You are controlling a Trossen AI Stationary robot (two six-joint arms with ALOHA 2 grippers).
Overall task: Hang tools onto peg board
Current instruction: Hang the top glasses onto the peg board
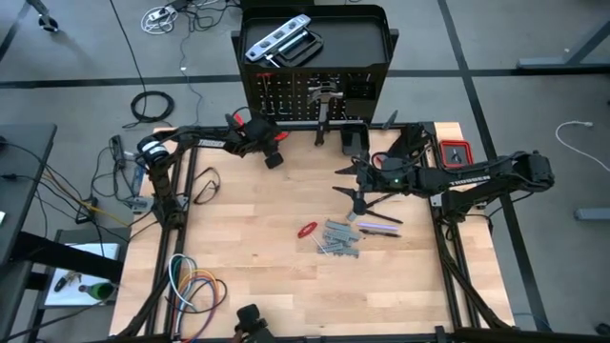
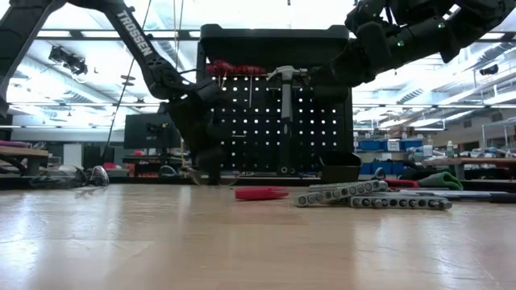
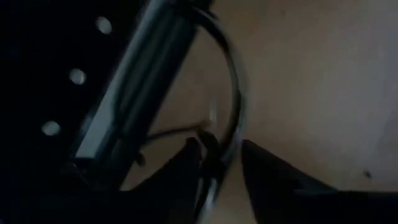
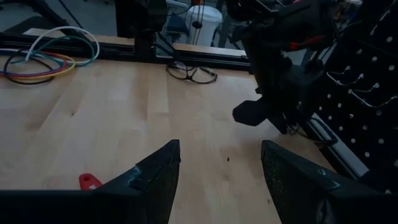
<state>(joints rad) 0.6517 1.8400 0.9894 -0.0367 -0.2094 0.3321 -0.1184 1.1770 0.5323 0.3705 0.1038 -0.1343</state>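
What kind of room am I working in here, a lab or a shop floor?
Most likely a large open robotics lab or workshop. The low view shows ceiling strip lights and benches with monitors beyond the peg board; the high view shows grey floor strewn with cables around the wooden table.

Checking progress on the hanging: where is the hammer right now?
The hammer hangs upright on the peg board, near its top centre in the low view, right of the red T-handle hex keys.
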